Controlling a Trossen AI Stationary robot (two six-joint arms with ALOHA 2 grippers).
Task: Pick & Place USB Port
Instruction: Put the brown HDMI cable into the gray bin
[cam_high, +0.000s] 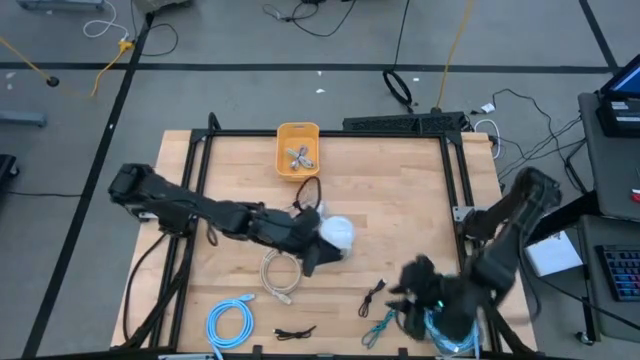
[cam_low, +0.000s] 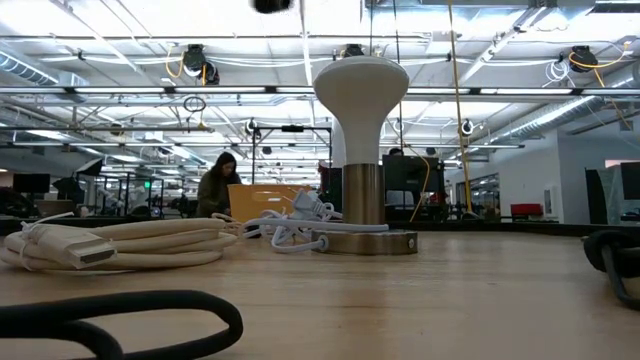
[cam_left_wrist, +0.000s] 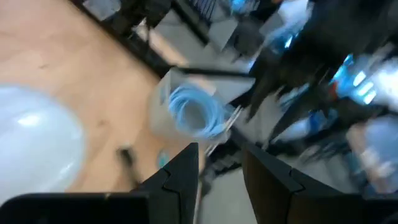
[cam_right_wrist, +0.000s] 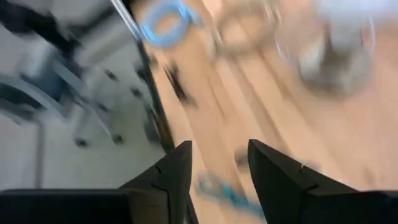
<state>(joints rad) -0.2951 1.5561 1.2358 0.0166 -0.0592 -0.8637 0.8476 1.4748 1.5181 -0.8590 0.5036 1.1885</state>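
Note:
A yellow bin (cam_high: 297, 150) at the table's far middle holds a small grey-white piece (cam_high: 298, 156). A white dome-topped stand (cam_high: 336, 233) rises at the table's centre on a round metal base (cam_low: 365, 241). My left gripper (cam_high: 311, 262) is open just left of the stand, over a cream cable coil (cam_high: 280, 275); its wrist view shows the open gripper (cam_left_wrist: 221, 168) holding nothing. My right gripper (cam_high: 412, 290) is open near the table's near right corner, above a teal cable (cam_high: 380, 325); nothing lies between its fingers in the right wrist view (cam_right_wrist: 219, 168), which is blurred.
A blue cable coil (cam_high: 230, 320) lies at the near left, with a short black cable (cam_high: 295, 332) near the front edge and another black cable (cam_high: 374, 296) beside the teal one. A black frame (cam_high: 452, 190) borders the table. A person (cam_low: 217, 185) stands far behind.

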